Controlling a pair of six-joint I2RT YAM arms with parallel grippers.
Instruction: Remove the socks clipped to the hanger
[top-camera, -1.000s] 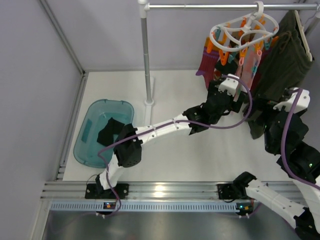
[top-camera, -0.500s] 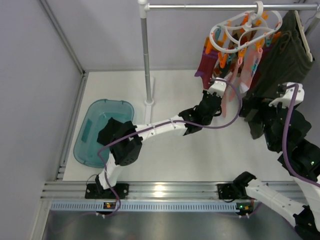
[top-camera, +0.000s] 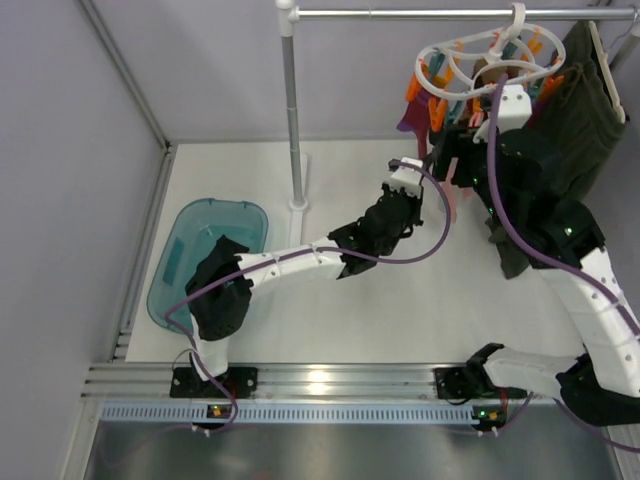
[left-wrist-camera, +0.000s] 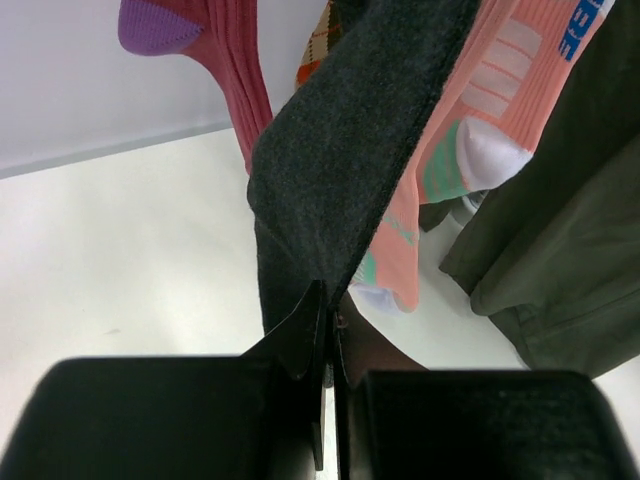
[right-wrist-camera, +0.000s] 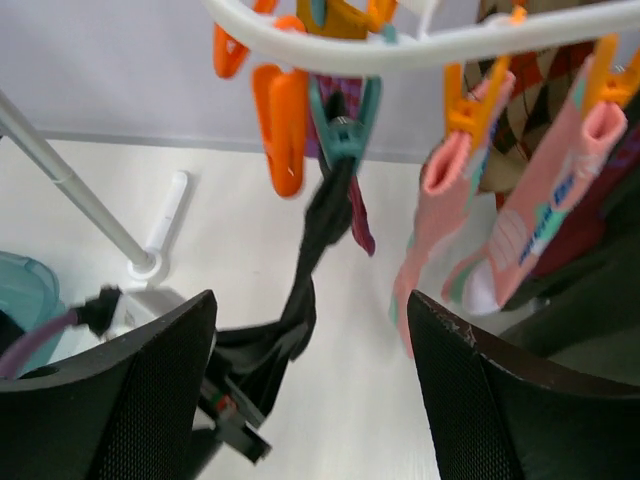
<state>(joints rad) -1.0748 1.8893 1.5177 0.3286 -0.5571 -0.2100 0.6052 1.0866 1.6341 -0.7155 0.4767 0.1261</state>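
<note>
The left end effector (left-wrist-camera: 328, 340) is clamped on the lower end of a dark grey sock (left-wrist-camera: 350, 150), a grip both wrist views show. The right end effector (right-wrist-camera: 310, 390), jaws wide, hangs below the teal clothespin (right-wrist-camera: 343, 110) pinning that sock to the white hanger (right-wrist-camera: 420, 55).

The dark grey sock (left-wrist-camera: 350, 150) is fuzzy, matt knit cloth; the maroon sock (left-wrist-camera: 235, 90) is ribbed knit, the pink sock (left-wrist-camera: 500, 90) a smoother knit. The olive garment (left-wrist-camera: 560, 230) is matt woven cloth. The hanger (right-wrist-camera: 400, 55) and its clothespins (right-wrist-camera: 283, 125) are smooth, glossy plastic. The pole (top-camera: 291, 110) is satin metal, the tub (top-camera: 225, 203) translucent plastic, the table (left-wrist-camera: 120, 230) matt white
</note>
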